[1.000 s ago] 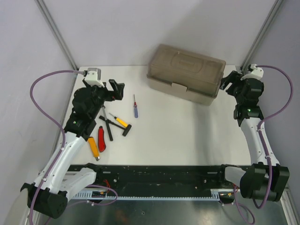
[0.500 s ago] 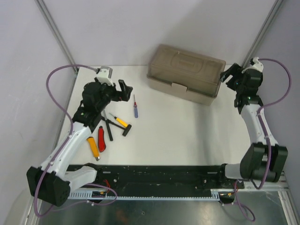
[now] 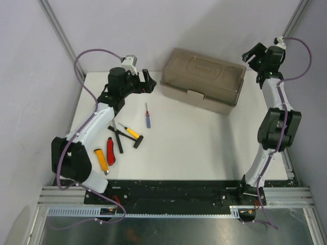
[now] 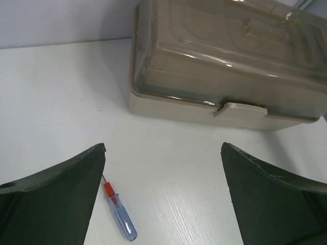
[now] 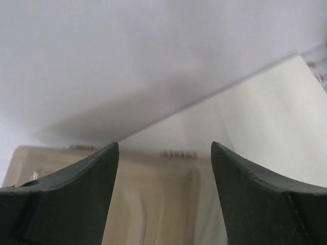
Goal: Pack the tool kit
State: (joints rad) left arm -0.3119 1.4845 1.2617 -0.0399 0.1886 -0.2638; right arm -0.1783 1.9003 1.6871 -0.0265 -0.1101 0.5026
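Note:
The beige toolbox (image 3: 203, 80) with its brownish lid shut sits at the table's back centre; it also shows in the left wrist view (image 4: 225, 61) and, blurred, in the right wrist view (image 5: 163, 199). My left gripper (image 3: 149, 82) is open and empty just left of the box. A blue-handled screwdriver (image 3: 147, 117) lies below it and shows in the left wrist view (image 4: 120, 217). My right gripper (image 3: 252, 54) is open and empty, raised above the box's right end. A black hammer crossing a long thin tool, a yellow-handled tool (image 3: 131, 133), a red tool (image 3: 110, 151) and a yellow-orange tool (image 3: 101, 160) lie at the left.
A metal frame post (image 3: 60, 38) rises at the back left and another (image 3: 292, 20) at the back right. Grey walls close the back and sides. The black rail (image 3: 168, 191) runs along the near edge.
My left gripper has moved back and right toward the box's left end. My right arm has stretched back, keeping its gripper above the box's right end.

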